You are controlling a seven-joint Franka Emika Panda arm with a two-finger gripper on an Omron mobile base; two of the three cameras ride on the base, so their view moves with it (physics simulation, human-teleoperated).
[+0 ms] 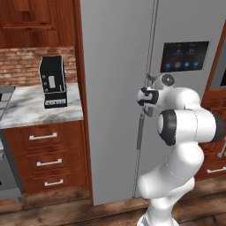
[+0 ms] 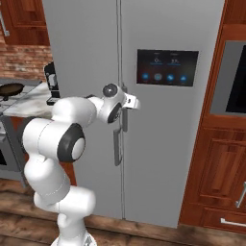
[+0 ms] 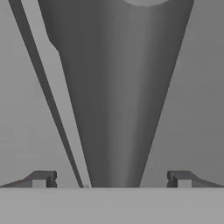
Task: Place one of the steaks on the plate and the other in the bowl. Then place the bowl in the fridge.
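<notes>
The tall light-grey fridge (image 1: 114, 66) (image 2: 86, 48) stands straight ahead with both doors shut. My gripper (image 1: 144, 100) (image 2: 129, 104) is at the seam between the doors, at the dark vertical door handle (image 1: 140, 130) (image 2: 117, 146). In the hand view the handle (image 3: 113, 100) rises as a grey bar between my gripper's (image 3: 112, 179) fingertips (image 3: 43, 178), which stand wide apart on either side of it, open and not pressing on it. The steaks, the plate and the bowl are out of view.
A dark touch panel (image 1: 183, 56) (image 2: 166, 67) sits on the right fridge door. Left of the fridge, a marble counter (image 1: 26, 108) carries a black coffee machine (image 1: 53, 81) over wooden drawers (image 1: 44, 154). A small pan (image 2: 10, 89) lies farther left. Wooden cabinets (image 2: 216, 168) flank the right.
</notes>
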